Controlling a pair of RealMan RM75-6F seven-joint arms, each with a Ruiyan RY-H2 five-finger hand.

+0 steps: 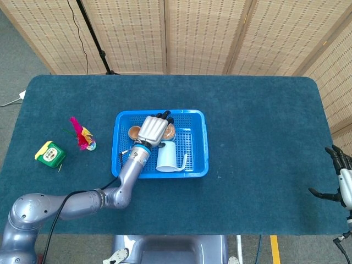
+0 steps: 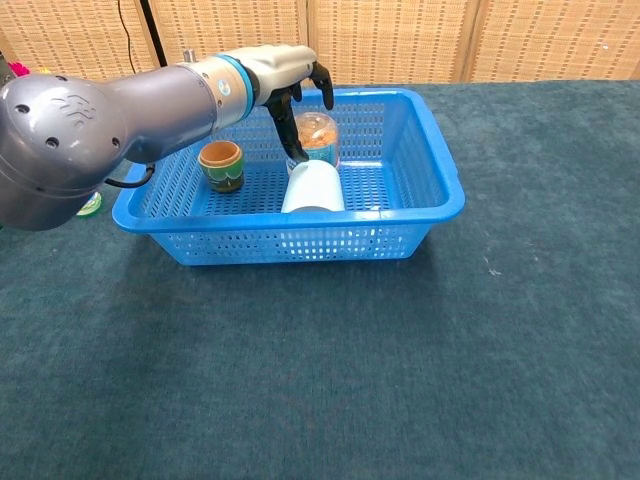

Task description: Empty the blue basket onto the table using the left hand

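Observation:
The blue basket (image 1: 204, 144) (image 2: 440, 170) sits mid-table. Inside it stand a clear jar with orange contents (image 2: 316, 138) (image 1: 170, 131) and a small brown and green pot (image 2: 221, 165) (image 1: 133, 132). A white cup (image 2: 314, 188) (image 1: 166, 157) lies on its side in front of the jar. My left hand (image 1: 153, 130) (image 2: 285, 78) hovers over the jar, its dark fingers (image 2: 283, 122) reaching down along the jar's left side and one curving over its right top. The fingers are apart and no grip shows. My right hand (image 1: 340, 177) hangs open off the table's right edge.
A pink and yellow feather toy (image 1: 81, 135) and a green and yellow box (image 1: 50, 153) lie on the cloth left of the basket. Bare blue cloth stretches right of the basket and in front of it. Woven screens stand behind the table.

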